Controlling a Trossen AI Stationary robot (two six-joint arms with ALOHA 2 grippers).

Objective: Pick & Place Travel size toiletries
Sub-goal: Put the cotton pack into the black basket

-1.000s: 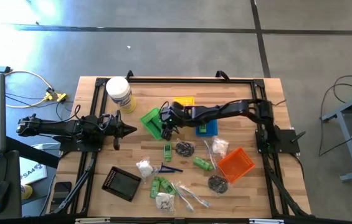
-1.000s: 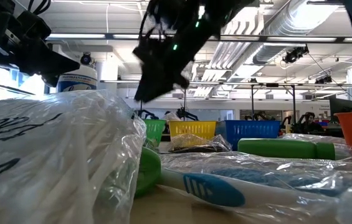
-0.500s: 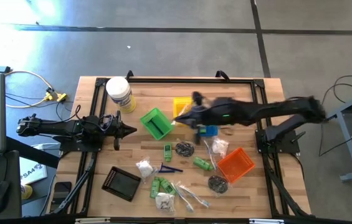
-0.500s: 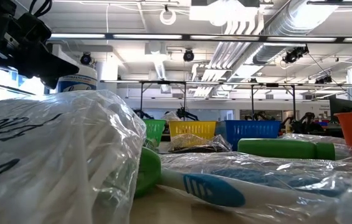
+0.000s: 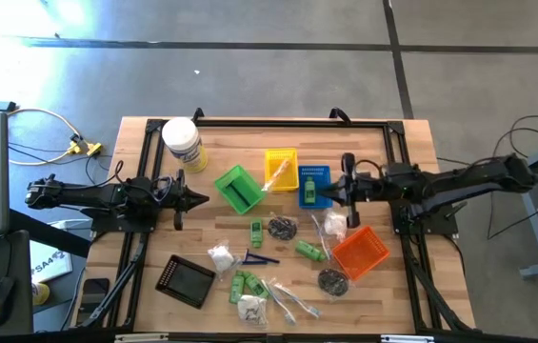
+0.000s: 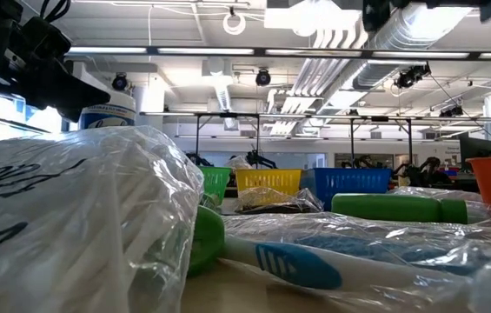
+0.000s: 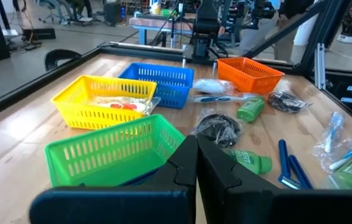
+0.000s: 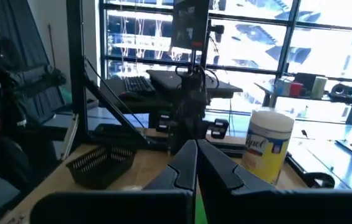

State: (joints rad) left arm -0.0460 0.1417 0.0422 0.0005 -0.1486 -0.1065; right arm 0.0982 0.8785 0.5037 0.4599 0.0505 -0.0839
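High view: my right gripper [image 5: 346, 181] is closed and empty, raised just beside the blue basket [image 5: 317, 176]. The loose toiletries lie on the counter [image 5: 392, 143] in front of and below it: a wrapped packet [image 5: 334, 225], a green bottle [image 5: 308, 251], a dark round piece [image 5: 282, 227]. My left gripper [image 5: 195, 199] is closed, parked by the green basket [image 5: 237, 188], well apart from the pile.

Low view: only my left gripper's tips show; a bagged toothbrush [image 6: 297, 263] and a green tube [image 6: 397, 208] fill the foreground.

Left wrist view: fingers [image 7: 185, 163] pressed together, with the green basket [image 7: 110, 151] right ahead and the yellow basket [image 7: 104, 99] past it.

Right wrist view: fingers [image 8: 188, 163] shut, nothing between them; the white jar [image 8: 267, 143] stands beyond.

Next, I think: open before descending, take the nearest packet, come straight down, and avoid snagging the orange basket [image 5: 360, 252].
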